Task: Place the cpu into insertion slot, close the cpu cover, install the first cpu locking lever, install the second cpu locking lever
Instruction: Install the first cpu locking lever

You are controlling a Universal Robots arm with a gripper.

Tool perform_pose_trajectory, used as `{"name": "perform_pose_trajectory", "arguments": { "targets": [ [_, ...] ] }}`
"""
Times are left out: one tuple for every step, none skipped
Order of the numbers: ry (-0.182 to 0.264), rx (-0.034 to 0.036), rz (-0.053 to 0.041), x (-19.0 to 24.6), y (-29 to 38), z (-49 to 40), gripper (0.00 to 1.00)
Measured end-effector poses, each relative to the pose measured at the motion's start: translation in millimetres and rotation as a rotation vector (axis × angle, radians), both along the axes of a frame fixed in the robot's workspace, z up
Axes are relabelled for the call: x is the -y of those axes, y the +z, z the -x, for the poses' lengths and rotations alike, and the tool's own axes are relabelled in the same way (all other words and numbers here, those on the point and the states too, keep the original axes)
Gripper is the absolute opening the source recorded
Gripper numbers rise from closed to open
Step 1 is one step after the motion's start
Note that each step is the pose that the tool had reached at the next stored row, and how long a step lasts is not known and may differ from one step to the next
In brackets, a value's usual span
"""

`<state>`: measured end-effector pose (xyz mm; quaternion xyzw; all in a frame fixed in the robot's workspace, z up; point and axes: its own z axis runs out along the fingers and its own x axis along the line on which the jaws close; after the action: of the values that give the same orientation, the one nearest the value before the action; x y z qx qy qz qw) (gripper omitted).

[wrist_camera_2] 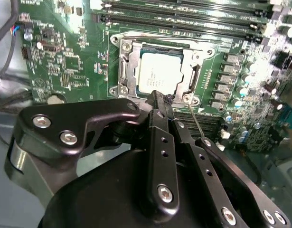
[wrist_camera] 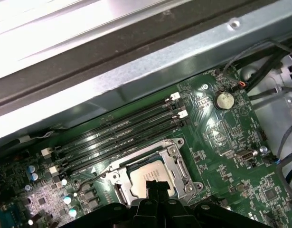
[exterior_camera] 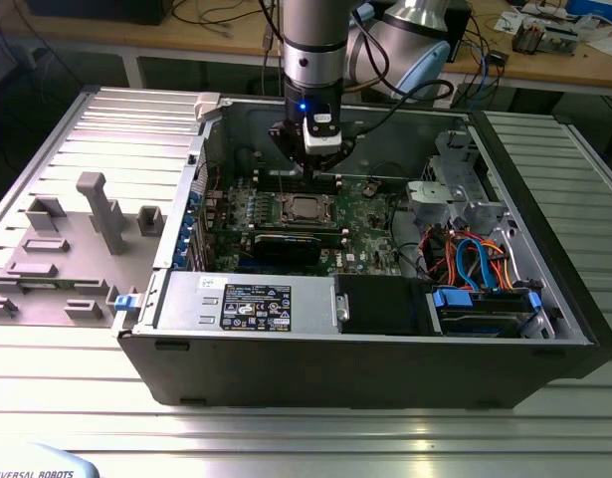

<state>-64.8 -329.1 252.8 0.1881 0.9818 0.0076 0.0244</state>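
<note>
Ribbed metal desk (exterior_camera: 286, 438) up front, one open computer case (exterior_camera: 385, 370) on it. One cpu (wrist_camera_2: 157, 71) sits in the insertion slot (wrist_camera_2: 118, 88), with one cpu cover (wrist_camera_2: 128, 66) flat over it. One arm (exterior_camera: 313, 40) hangs upright, claw (wrist_camera_2: 160, 97) pinched together at the slot's rim.

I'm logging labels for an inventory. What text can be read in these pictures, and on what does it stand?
Black label on the silver power supply: print too small to read.
White sticker beside it: likewise.
cpu top: faint markings, blurred.
Motherboard: white print, too small to read.
White casing at the exterior view's lower left: a maker's name.
</note>
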Motion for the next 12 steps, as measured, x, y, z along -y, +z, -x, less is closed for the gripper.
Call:
{"name": "perform_pose_trajectory", "arguments": {
  "targets": [
    [0.019, 0.0000, 0.0000, 0.0, 0.0, 0.0, 0.11],
    [0.037, 0.0000, -0.0001, 0.0, 0.0, 0.0, 0.11],
    [0.057, 0.0000, 0.0000, 0.0, 0.0, 0.0, 0.11],
    [0.075, 0.0000, 0.0000, 0.0, 0.0, 0.0, 0.11],
    [0.129, 0.0000, 0.0000, 0.0, 0.0, 0.0, 0.11],
    [0.162, 0.0000, 0.0000, 0.0, 0.0, 0.0, 0.11],
    [0.169, 0.0001, 0.0000, 0.0, 0.0, 0.0, 0.11],
    [0.170, 0.0000, -0.0001, 0.0, 0.0, 0.0, 0.11],
    [0.170, 0.0000, 0.0000, 0.0, 0.0, 0.0, 0.11],
    [0.173, 0.0000, 0.0000, 0.0, 0.0, 0.0, 0.11],
    [0.176, 0.0000, 0.0000, 0.0, 0.0, 0.0, 0.11],
    [0.176, 0.0000, 0.0000, 0.0, 0.0, 0.0, 0.11]
  ]
}}
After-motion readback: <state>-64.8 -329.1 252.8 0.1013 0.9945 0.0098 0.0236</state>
